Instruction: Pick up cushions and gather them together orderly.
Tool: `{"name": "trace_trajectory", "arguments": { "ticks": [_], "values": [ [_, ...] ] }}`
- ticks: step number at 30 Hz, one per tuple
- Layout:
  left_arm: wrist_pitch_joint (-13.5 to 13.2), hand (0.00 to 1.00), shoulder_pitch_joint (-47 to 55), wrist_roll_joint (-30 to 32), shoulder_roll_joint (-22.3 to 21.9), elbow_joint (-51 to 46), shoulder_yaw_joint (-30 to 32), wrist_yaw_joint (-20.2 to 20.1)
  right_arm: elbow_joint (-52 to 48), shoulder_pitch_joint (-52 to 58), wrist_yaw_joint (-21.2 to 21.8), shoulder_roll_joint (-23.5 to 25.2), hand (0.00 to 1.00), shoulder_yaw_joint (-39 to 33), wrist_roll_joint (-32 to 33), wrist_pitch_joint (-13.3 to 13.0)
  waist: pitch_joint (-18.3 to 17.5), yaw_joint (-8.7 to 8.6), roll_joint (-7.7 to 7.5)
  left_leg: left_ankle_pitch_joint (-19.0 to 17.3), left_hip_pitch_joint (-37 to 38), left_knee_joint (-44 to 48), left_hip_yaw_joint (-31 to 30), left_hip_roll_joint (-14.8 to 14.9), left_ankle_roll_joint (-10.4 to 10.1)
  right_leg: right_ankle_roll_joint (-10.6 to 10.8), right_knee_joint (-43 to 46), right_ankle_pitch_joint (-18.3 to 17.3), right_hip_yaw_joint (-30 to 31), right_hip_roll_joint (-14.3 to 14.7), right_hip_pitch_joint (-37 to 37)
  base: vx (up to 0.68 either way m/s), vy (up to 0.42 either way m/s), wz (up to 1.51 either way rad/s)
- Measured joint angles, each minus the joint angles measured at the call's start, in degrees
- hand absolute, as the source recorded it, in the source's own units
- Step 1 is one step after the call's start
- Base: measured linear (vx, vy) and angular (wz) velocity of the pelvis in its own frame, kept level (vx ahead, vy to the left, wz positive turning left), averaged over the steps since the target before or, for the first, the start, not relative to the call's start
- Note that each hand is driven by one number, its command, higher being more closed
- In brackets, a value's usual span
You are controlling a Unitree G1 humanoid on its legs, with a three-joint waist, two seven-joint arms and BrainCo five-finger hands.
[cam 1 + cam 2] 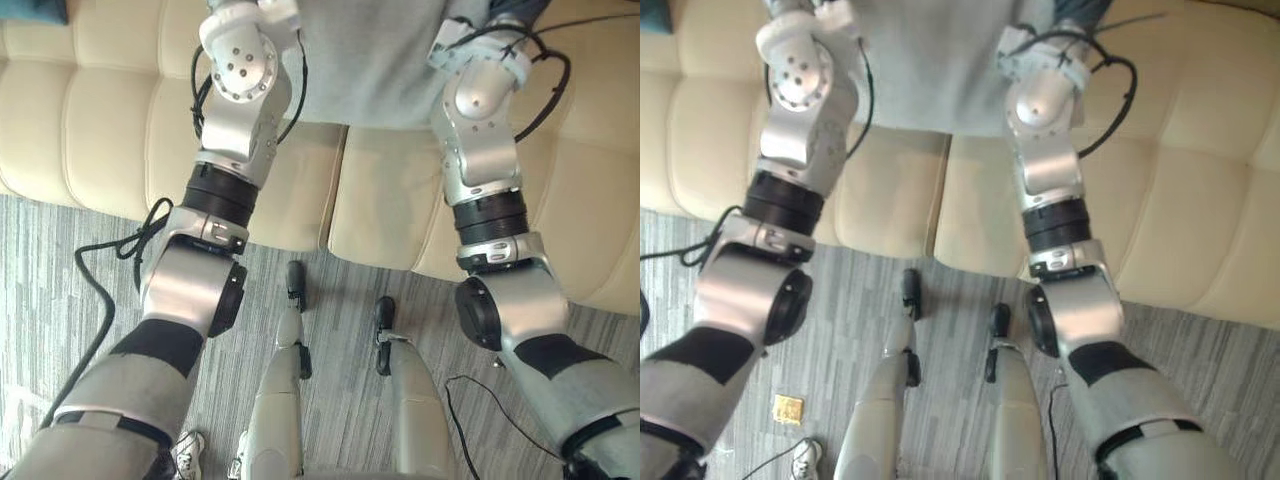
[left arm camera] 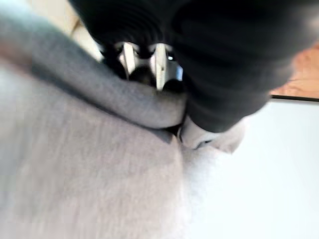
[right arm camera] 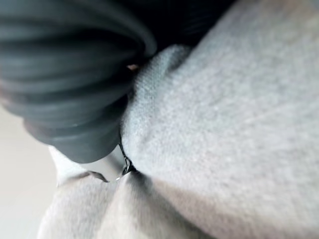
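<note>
You'll find the grey cushion (image 2: 89,164) is matt cloth with a fine, slightly fuzzy weave; its zip pull (image 3: 127,167) glints like metal; the sofa (image 1: 110,130) looks like smooth cream leather or imitation, padded, with a soft sheen; the floor (image 1: 40,300) is matt, grey and streaked, though you cannot tell carpet from board; the ribbed covers on the left hand (image 2: 224,50) and right hand (image 3: 65,74) look dark, matt and rubbery.

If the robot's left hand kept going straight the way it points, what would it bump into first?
The grey cushion. The left hand grips a fold of it, so nothing lies between them. Past the cushion is probably the sofa, though depth is hard to judge.
</note>
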Motion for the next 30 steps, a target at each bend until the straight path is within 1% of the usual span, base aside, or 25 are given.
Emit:
{"name": "trace_trajectory", "arguments": {
  "ticks": [2, 4, 6, 8, 11, 12, 14, 16, 17, 19, 20, 22, 23, 24, 25, 26, 27, 28, 29, 30],
  "values": [
    [0.0, 0.00, 0.0, -0.7, 0.0, 0.3, 0.3, -1.1, 0.0, 0.0, 0.0, -0.1, 0.00, -0.8, 0.3, 0.0, 0.6, 0.01, -0.06, 0.3, -0.3, 0.0, 0.0, 0.2, 0.3, -0.1, -0.4, 0.0, -0.2, 0.2, 0.0, 0.10, -0.079, 0.05],
    [-0.1, 0.00, 0.0, -2.2, -0.1, 0.3, 0.4, -2.5, 0.0, 0.0, 0.1, -0.2, 0.00, -1.1, 2.4, 0.5, 0.7, -0.20, -0.06, 0.3, -0.9, 0.0, 0.0, 0.4, 0.3, -0.1, -0.5, 0.1, -0.5, 0.4, -0.5, 0.10, -0.066, 0.01],
    [-0.1, 0.00, 0.0, -2.8, -1.4, 0.3, 0.2, -4.9, 0.0, 0.0, 0.2, 0.1, 0.00, -1.7, 3.4, 1.0, 0.8, -0.25, -0.10, 0.3, -1.2, 0.0, 0.0, 0.4, 0.3, -0.1, -0.4, 0.1, -0.7, 0.4, -0.6, 0.12, -0.067, 0.04],
    [-0.2, 0.00, 0.0, -4.3, -1.8, 0.3, 0.2, -6.1, -0.2, -0.1, 0.3, 0.0, 0.00, -2.0, 4.6, 1.0, 0.8, -0.59, -0.10, 0.3, -1.1, 0.0, 0.0, 0.4, 0.3, -0.1, 0.0, 0.1, -0.8, 0.4, -0.6, 0.11, -0.063, 0.07],
    [-0.2, 0.00, 0.1, -4.7, -0.9, 0.3, 0.4, -7.3, -0.2, 0.0, 1.3, -0.1, 0.00, -3.8, 6.1, 0.5, 0.9, -0.92, -0.29, 0.3, -0.5, 0.0, 0.0, 0.6, 0.4, -0.1, 0.3, 0.0, -1.1, 0.4, 0.0, 0.11, -0.066, 0.03],
    [-0.2, 0.00, 0.5, -5.6, 0.5, 0.3, 0.5, -8.0, -0.2, 0.2, 2.3, -0.5, 0.00, -4.9, 8.4, -0.1, 1.3, -1.11, -0.99, 0.3, 0.6, 0.0, 0.1, 0.6, 0.4, -0.1, 0.3, 0.0, -1.0, 0.4, 0.8, 0.09, -0.074, -0.05],
    [-0.2, 0.00, 1.0, -6.6, 2.5, 0.3, 1.3, -9.0, -1.9, 1.4, 3.9, -1.8, 0.00, -5.7, 10.1, -0.9, 1.6, -1.29, -1.45, 0.3, 1.5, 0.0, 0.2, 0.4, 0.4, -0.1, 0.8, 0.0, -0.8, 0.4, 1.5, 0.10, -0.079, 0.00],
    [-0.4, 0.00, 2.7, -7.1, 4.8, 0.3, 3.5, -9.9, -4.2, 3.2, 5.3, -3.6, 0.00, -6.7, 11.9, -2.1, 1.6, -1.66, -1.46, 0.3, 2.1, 0.0, 0.2, 0.4, 0.4, -0.2, 1.9, 0.0, -0.7, 0.2, 1.6, 0.09, -0.063, 0.03],
    [-0.4, 0.00, 3.6, -7.6, 5.5, 0.3, 4.4, -10.0, -4.4, 3.8, 5.7, -4.1, 0.00, -7.1, 12.5, -2.3, 1.6, -1.72, -1.46, 0.3, 2.3, 0.0, 0.2, 0.4, 0.4, -0.2, 2.1, 0.0, -0.6, 0.2, 1.6, 0.06, -0.050, -0.04],
    [-0.4, 0.00, 8.7, -9.1, 8.2, 0.2, 8.7, -10.8, -5.1, 7.8, 7.5, -6.6, 0.00, -8.0, 16.1, -2.9, 1.6, -2.03, -1.50, 0.3, 3.4, 0.0, 0.3, 0.3, 0.4, -0.2, 2.1, 0.0, -0.4, 0.1, 2.6, 0.06, -0.054, -0.04],
    [-0.4, 0.00, 10.2, -9.7, 8.6, -0.1, 9.7, -10.9, -5.2, 8.9, 8.1, -7.3, 0.00, -8.3, 17.0, -2.9, 1.6, -2.11, -1.50, 0.3, 3.8, 0.0, 0.3, 0.3, 0.4, -0.2, 2.1, 0.0, -0.4, 0.1, 2.9, 0.08, -0.070, 0.00],
    [-0.6, 0.00, 18.8, -12.0, 9.9, -2.3, 13.1, -11.3, -5.4, 16.0, 11.9, -10.3, 0.00, -9.3, 21.6, -2.9, 1.7, -2.30, -1.56, 0.3, 5.9, 0.0, 0.3, 0.0, 0.4, -0.1, 1.8, 0.0, -0.4, 0.0, 5.3, 0.06, -0.060, 0.01],
    [-0.6, 0.00, 20.7, -12.4, 10.1, -3.2, 13.6, -11.7, -5.5, 17.5, 12.7, -10.9, 0.00, -9.3, 22.7, -2.9, 1.7, -2.29, -1.59, 0.2, 6.4, 0.0, 0.3, -0.1, 0.4, -0.1, 1.7, 0.0, -0.4, 0.0, 5.8, 0.05, -0.049, -0.01],
    [-0.8, 0.00, 26.1, -12.8, 10.1, -6.2, 14.6, -12.1, -7.6, 21.9, 14.2, -11.9, 0.00, -9.1, 24.0, -2.9, 1.7, -2.31, -1.60, 0.2, 7.6, 0.0, 0.3, -0.2, 0.4, -0.2, 1.2, 0.0, -0.4, 0.0, 7.2, 0.05, -0.050, -0.09],
    [-1.4, 0.00, 31.9, -12.9, 10.1, -9.4, 15.1, -13.0, -10.9, 26.9, 16.3, -12.6, 0.00, -8.3, 24.9, -3.0, 1.7, -2.27, -1.62, -1.4, 9.2, 0.0, 0.5, -0.2, 2.2, -0.7, 1.0, -0.6, -0.3, 0.0, 8.6, 0.04, -0.049, -0.15],
    [-1.6, 0.00, 34.6, -12.8, 10.1, -10.9, 15.0, -13.3, -12.5, 29.1, 17.2, -12.8, 0.00, -7.7, 24.9, -3.0, 1.7, -2.22, -1.65, -3.0, 10.3, 0.0, 1.0, -0.1, 3.0, -0.7, 1.0, -1.3, -0.3, 0.1, 9.4, 0.03, -0.040, -0.27],
    [-1.8, 0.00, 39.8, -12.7, 9.9, -13.8, 15.0, -13.7, -15.6, 33.5, 19.2, -12.7, 0.00, -7.0, 24.9, -3.1, 1.7, -2.24, -1.65, -6.5, 12.2, -0.1, 2.0, 0.1, 3.4, -1.0, 1.5, -2.7, -0.2, 0.2, 10.6, 0.01, -0.028, -0.13],
    [-2.0, 0.00, 43.2, -12.6, 9.3, -15.5, 14.9, -14.2, -17.9, 37.4, 20.4, -12.7, 0.00, -6.5, 24.9, -3.4, 1.6, -2.57, -1.96, -6.6, 12.9, -0.1, 1.9, -0.1, 3.3, -0.7, 2.0, -2.9, 0.0, -0.3, 11.1, 0.00, -0.022, -0.04],
    [-2.3, 0.00, 48.6, -12.1, 7.3, -18.0, 14.7, -15.0, -20.8, 43.6, 22.5, -12.4, 0.00, -5.8, 24.8, -3.5, 1.5, -2.82, -2.26, -7.1, 14.2, -0.1, 1.9, -0.5, 3.2, -0.5, 1.9, -3.0, 0.0, -0.6, 12.6, -0.01, -0.012, 0.12],
    [-2.3, 0.00, 54.2, -11.1, 4.6, -19.2, 13.9, -15.9, -21.7, 49.7, 24.7, -11.8, 0.00, -5.0, 24.7, -3.5, 1.5, -2.79, -2.36, -7.9, 16.1, -0.1, 1.9, -0.7, 3.5, -0.3, 1.3, -3.1, 0.0, -0.9, 14.9, 0.00, -0.001, 0.06]
  ]
}}
